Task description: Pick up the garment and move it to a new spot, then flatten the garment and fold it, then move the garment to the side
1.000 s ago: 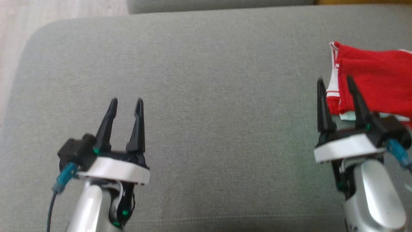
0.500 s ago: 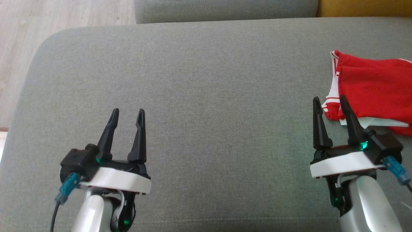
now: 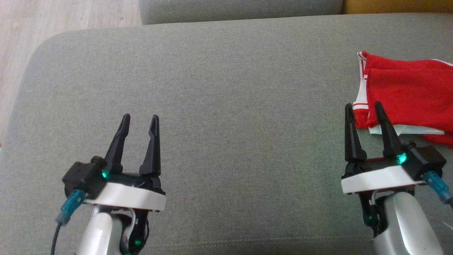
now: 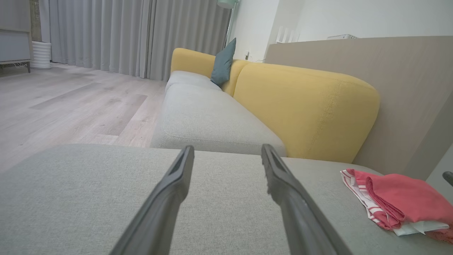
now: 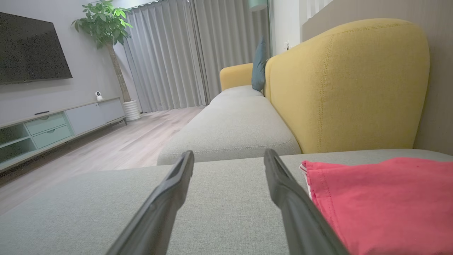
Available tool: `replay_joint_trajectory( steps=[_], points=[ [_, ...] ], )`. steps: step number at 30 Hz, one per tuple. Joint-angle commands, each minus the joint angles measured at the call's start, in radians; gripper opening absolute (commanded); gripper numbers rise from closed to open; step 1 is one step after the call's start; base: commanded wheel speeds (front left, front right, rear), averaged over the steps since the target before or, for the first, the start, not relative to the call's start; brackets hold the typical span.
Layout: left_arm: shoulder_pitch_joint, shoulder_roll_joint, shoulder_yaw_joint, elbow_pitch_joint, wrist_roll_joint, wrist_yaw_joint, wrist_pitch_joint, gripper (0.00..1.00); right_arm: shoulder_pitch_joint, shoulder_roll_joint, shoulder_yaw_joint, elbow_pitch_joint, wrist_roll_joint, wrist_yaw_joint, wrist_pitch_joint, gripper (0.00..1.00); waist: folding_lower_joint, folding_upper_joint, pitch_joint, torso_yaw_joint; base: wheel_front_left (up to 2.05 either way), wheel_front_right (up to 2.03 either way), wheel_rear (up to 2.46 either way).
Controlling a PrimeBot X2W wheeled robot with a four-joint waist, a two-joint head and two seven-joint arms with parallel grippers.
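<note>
A broad grey woven-fabric seat cushion (image 3: 226,88) with rounded corners fills the foreground, with a second grey seat cushion (image 5: 233,124) just beyond it. Mustard-yellow upholstered backrests (image 5: 347,88) line the sofa, and a teal throw pillow (image 4: 222,63) is propped against them farther along. Pale wood-plank flooring (image 4: 70,102) runs to floor-length grey curtains (image 5: 170,56). A dark flat-screen television (image 5: 32,49) hangs above a low pale console with drawers (image 5: 53,124), and a leafy potted tree (image 5: 102,21) stands beside the curtains.

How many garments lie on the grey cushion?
1. The red garment lies at the cushion's right side, just beyond the right gripper; it runs past the picture's edge, so more may be hidden.
</note>
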Motion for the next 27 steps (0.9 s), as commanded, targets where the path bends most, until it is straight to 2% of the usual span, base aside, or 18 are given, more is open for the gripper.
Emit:
replay_joint_trajectory(
  steps=[1,13,25,26,27],
  points=[
    [-0.020,0.013,0.030,-0.032,-0.019,-0.008,-0.005,1.00,-0.005,0.000,0.022,-0.040,0.011,0.003,-0.011,1.00,0.0001,0.0000,-0.001,-0.001,0.00,0.00,0.00],
    [-0.014,0.013,0.038,-0.055,-0.048,-0.042,-0.005,1.00,-0.002,0.000,0.019,-0.047,0.015,0.003,-0.011,1.00,0.0001,0.0000,0.001,-0.001,0.00,0.00,0.00],
    [-0.002,0.013,0.058,-0.066,-0.083,-0.033,-0.005,1.00,-0.001,0.000,0.019,-0.050,0.018,0.003,-0.011,1.00,0.0001,0.0000,0.003,-0.004,0.00,0.00,0.00],
    [0.019,0.000,0.026,-0.029,-0.084,-0.036,0.000,0.00,0.015,0.000,-0.001,-0.013,0.011,0.000,0.000,0.00,0.0001,0.0000,0.003,-0.004,0.00,0.00,0.00],
    [0.019,-0.001,0.027,-0.020,-0.086,-0.034,0.000,0.00,0.016,0.001,-0.001,-0.005,0.010,0.000,0.001,0.00,0.0001,0.0000,0.003,-0.004,0.00,0.00,0.00]
  ],
)
